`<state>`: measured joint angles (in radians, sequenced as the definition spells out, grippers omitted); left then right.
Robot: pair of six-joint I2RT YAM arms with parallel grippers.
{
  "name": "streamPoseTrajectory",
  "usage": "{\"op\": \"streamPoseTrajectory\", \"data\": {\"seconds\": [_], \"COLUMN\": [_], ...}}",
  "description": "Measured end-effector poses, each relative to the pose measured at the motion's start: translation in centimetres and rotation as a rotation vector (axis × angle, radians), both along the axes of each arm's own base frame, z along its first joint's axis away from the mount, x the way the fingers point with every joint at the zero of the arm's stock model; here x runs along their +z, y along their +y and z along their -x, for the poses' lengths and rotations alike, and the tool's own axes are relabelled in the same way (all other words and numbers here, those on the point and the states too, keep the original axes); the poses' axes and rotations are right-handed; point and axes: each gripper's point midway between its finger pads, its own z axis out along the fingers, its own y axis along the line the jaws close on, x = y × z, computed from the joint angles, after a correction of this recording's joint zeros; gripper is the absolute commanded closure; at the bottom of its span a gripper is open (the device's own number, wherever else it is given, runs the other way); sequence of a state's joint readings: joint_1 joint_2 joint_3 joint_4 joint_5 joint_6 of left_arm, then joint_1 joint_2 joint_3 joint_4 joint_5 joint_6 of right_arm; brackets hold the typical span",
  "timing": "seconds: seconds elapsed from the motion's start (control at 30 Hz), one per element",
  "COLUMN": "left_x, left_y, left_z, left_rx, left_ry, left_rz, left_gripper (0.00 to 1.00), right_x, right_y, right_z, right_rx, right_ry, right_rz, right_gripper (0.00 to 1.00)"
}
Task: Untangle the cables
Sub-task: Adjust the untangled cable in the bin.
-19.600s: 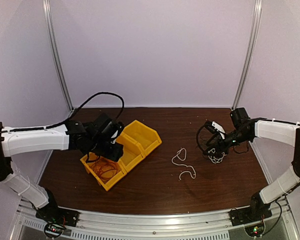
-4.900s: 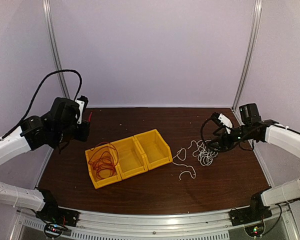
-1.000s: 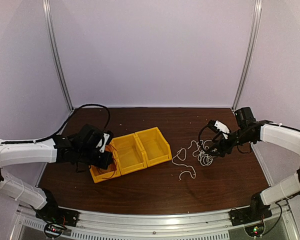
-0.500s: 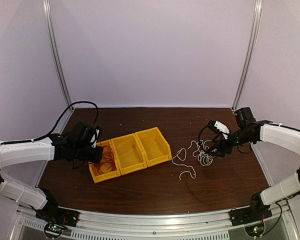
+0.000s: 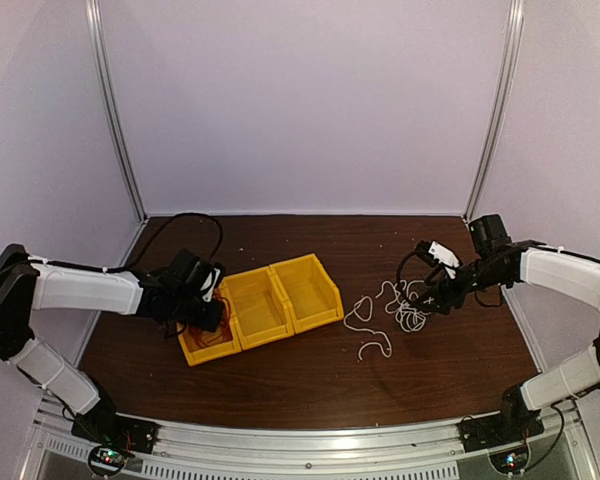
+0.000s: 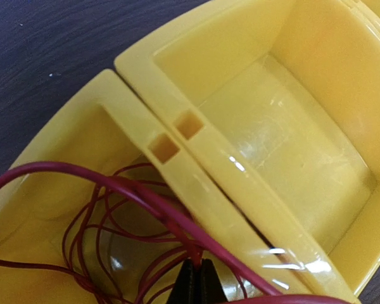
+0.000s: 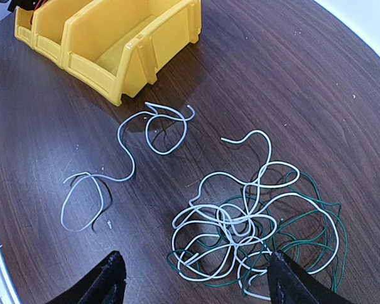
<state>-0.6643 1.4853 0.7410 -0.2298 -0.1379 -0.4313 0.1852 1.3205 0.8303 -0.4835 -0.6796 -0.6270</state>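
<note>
Red cable [image 6: 145,199] coiled in end bin [image 6: 63,126], L gripper [image 6: 194,278] clenched on it; R gripper [image 7: 199,282] released.

Red cable [image 6: 120,185] coiled in end bin [image 6: 57,120]; white cable [image 7: 231,221], green cable [image 7: 332,209] intertangled; white strand [image 7: 132,163] loose nearby.

A robotics lab's test cell: two white-and-black robot arms, the left arm [image 5: 80,290] and the right arm [image 5: 565,270], stand bolted to an aluminium rail [image 5: 310,440] at the near edge of a dark wood-grain table [image 5: 310,385]. Plain pale lilac panels [image 5: 310,110] framed by metal posts [image 5: 113,110] box in the table. Lit circuit boards [image 5: 107,459] sit at the arm bases, and yellow plastic parts bins [image 5: 280,290] rest on the table.
</note>
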Motion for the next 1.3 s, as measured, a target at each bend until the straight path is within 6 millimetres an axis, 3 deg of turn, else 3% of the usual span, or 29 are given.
{"op": "streamPoseTrajectory", "data": {"seconds": [0.13, 0.23, 0.33, 0.47, 0.53, 0.63, 0.87, 1.07, 1.3], "left_x": [-0.1, 0.6, 3.1, 7.5, 9.5, 10.8, 9.4, 8.7, 8.9], "left_y": [-0.4, -0.3, -0.2, 0.0, 0.1, 0.5, 4.0, 7.6, 9.4], "left_z": [0.2, 0.6, 0.9, 1.0, 0.8, 0.8, 2.7, 5.4, 7.4], "left_rx": [-0.015, -0.021, -0.026, -0.025, -0.020, -0.003, 0.153, 0.370, 0.567], "left_ry": [0.013, 0.011, -0.032, -0.115, -0.150, -0.165, -0.117, -0.131, -0.100], "left_rz": [0.017, 0.028, 0.065, 0.121, 0.141, 0.138, 0.100, 0.229, 0.406], "left_gripper": [0.98, 0.78, 0.56, 0.41, 0.39, 0.37, 0.30, 0.31, 0.30], "right_x": [0.0, 0.0, 0.0, 0.0, 0.0, 0.0, 0.0, 0.0, 0.1], "right_y": [0.0, 0.0, 0.0, 0.0, 0.0, 0.0, 0.5, 1.0, 1.2], "right_z": [0.0, 0.0, 0.0, 0.0, 0.0, 0.0, 0.2, 0.5, 0.6], "right_rx": [0.000, 0.000, -0.001, -0.001, -0.001, -0.001, 0.015, 0.033, 0.040], "right_ry": [0.000, 0.000, 0.000, 0.000, 0.000, -0.001, -0.002, -0.003, -0.005], "right_rz": [0.001, 0.001, 0.001, 0.001, 0.001, 0.001, 0.002, 0.006, 0.005], "right_gripper": [0.22, 0.22, 0.22, 0.22, 0.22, 0.22, 0.22, 0.22, 0.22]}}
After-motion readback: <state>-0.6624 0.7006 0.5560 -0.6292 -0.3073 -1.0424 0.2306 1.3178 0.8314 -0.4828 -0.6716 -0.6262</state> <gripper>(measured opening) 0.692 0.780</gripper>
